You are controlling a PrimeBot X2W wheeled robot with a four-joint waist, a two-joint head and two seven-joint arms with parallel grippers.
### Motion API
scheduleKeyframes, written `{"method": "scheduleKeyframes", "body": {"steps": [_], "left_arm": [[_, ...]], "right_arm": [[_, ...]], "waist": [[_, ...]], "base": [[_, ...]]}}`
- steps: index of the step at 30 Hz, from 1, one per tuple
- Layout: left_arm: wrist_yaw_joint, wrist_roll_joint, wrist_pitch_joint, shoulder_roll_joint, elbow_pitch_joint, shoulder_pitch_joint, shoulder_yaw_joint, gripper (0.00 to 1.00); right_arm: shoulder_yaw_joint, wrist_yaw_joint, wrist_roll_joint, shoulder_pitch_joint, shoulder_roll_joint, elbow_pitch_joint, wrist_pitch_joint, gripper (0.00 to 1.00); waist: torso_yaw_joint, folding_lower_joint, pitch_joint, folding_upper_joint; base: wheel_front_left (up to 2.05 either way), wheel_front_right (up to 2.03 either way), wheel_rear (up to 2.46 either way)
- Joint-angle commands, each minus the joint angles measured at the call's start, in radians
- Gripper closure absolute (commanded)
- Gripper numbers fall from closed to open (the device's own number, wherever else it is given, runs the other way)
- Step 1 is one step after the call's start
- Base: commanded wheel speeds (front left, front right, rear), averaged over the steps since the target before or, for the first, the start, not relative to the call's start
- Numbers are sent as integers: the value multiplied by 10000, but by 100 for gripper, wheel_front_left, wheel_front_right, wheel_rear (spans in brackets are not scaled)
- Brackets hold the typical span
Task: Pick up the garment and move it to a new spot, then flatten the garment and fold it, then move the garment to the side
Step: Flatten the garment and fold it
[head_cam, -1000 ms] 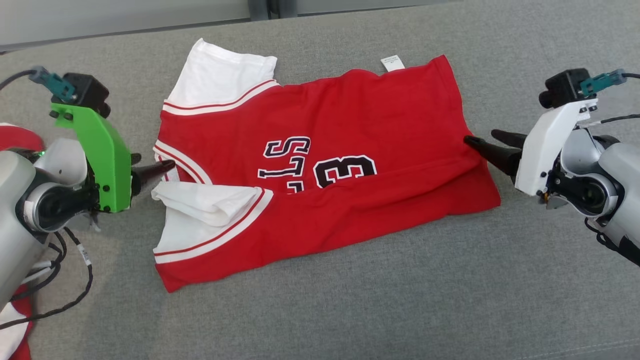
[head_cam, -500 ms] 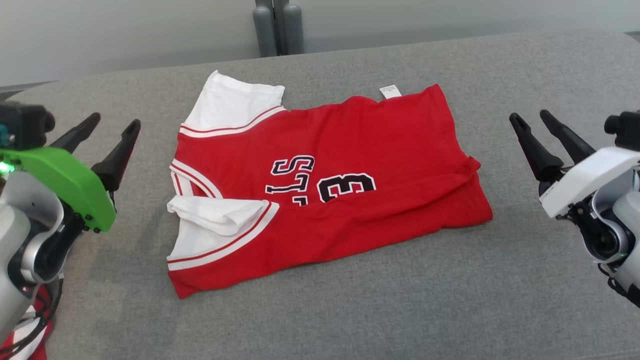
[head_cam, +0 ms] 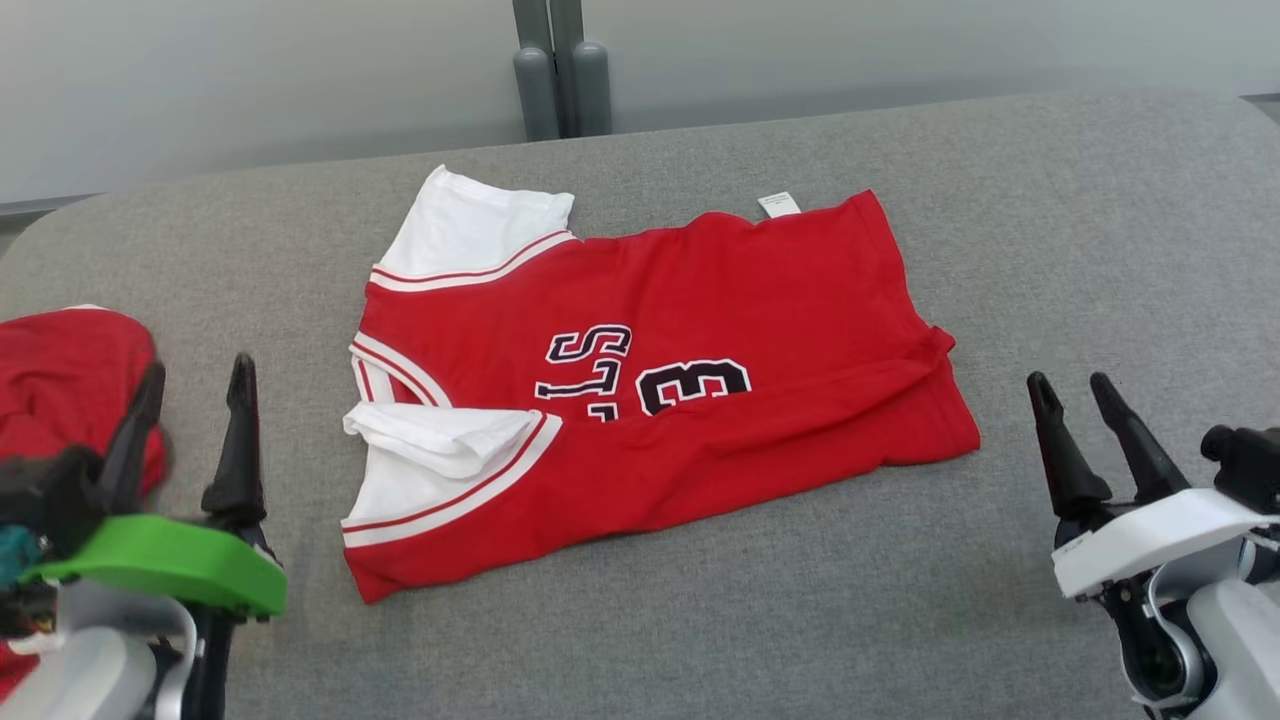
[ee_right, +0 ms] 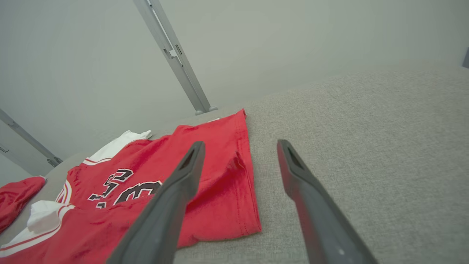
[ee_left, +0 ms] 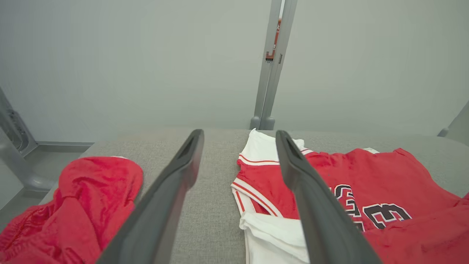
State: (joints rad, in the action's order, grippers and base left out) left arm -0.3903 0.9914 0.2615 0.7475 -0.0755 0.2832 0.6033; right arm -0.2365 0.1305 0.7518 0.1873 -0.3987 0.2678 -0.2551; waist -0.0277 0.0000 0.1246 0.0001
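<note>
Jersey (head_cam: 660, 400) lying folded on couch (head_cam: 1050, 250), showing "3"; tag (head_cam: 779, 204) unreadable; left gripper (head_cam: 197, 366), right gripper (head_cam: 1068, 381) gaping, empty.

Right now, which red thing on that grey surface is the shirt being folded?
On the wide grey cushion, look at the middle: the red shirt lies spread flat there. Unlike the crumpled red cloth at the left edge, it has white sleeves and black lettering.
</note>
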Motion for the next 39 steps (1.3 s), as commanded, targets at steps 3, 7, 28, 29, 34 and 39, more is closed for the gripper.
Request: {"method": "scheduleKeyframes", "body": {"steps": [3, 7, 28, 29, 34, 39], "left_arm": [[-74, -478, 37, -430, -13, -1126, -329, 0], [239, -278, -368, -498, 370, -1611, 97, 0], [2219, 938, -3560, -1416, 2743, 54, 1423, 0], [2250, 955, -3642, -1466, 2884, 114, 1459, 0], [2510, 1048, -3845, -1786, 3640, 413, 1573, 0], [2782, 1124, -3935, -2039, 4285, 583, 1671, 19]], "right_arm": [[281, 5, -372, -423, 426, -103, 408, 0], [450, 5, -673, -377, 690, 92, 1027, 0], [477, 5, -999, 1580, 1113, 1852, 3969, 0], [455, 5, -1011, 1630, 1123, 1889, 4043, 0], [508, 5, -1082, 1804, 1238, 2189, 4393, 0], [462, 5, -987, 1867, 1384, 2340, 4532, 64]], "waist": [[-52, 0, 42, -1], [-4, 0, 146, -1], [256, 0, 878, -1], [248, 0, 893, -1], [226, 0, 925, -1], [212, 0, 849, -1]], "base": [[0, 0, 0], [0, 0, 0], [0, 0, 0], [0, 0, 0], [0, 0, 0], [0, 0, 0]]}}
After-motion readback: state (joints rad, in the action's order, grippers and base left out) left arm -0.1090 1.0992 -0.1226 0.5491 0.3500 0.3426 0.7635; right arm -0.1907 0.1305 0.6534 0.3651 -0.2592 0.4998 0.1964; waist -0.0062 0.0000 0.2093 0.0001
